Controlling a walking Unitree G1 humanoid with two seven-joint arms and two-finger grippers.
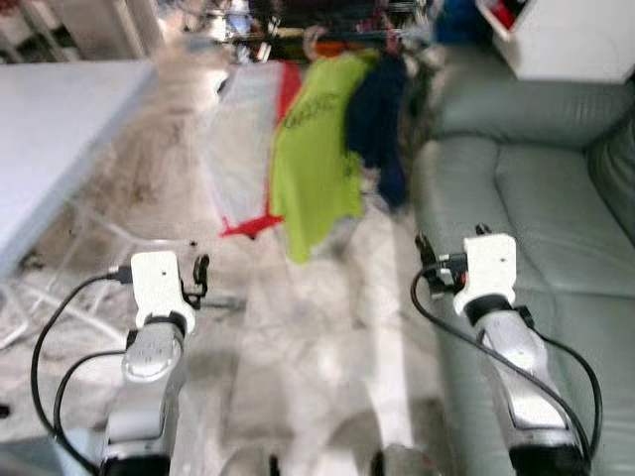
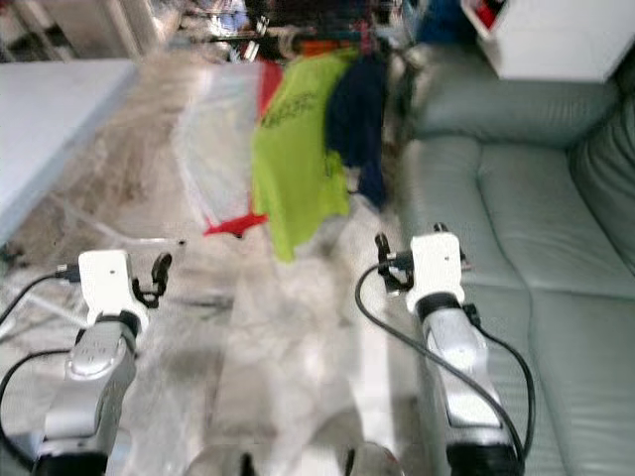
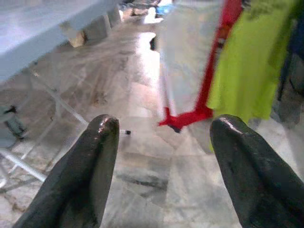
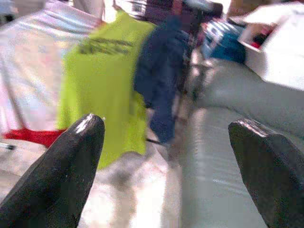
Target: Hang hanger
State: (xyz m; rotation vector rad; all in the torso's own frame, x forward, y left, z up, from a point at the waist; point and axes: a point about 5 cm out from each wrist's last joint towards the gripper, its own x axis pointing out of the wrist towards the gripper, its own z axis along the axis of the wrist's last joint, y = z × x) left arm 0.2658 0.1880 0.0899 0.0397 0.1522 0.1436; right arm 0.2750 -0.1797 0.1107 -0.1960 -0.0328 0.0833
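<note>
Head stereo pair: looks forward and down from above both arms, over marble floor (image 1: 327, 327), blurred.
Left wrist view: low, close behind its open black fingers (image 3: 90, 171), facing the hanging clothes.
Right wrist view: same manner, facing the lime shirt (image 4: 102, 80) and sofa (image 4: 223, 156).
Shared: lime shirt, upper centre in the head views.

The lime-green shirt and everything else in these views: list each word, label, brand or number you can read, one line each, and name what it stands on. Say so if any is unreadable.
No text can be read in these pictures.
Lime-green shirt: a dark line of print runs across the chest, too blurred to read.
White box above the sofa: red and dark marks, too blurred to tell.
</note>
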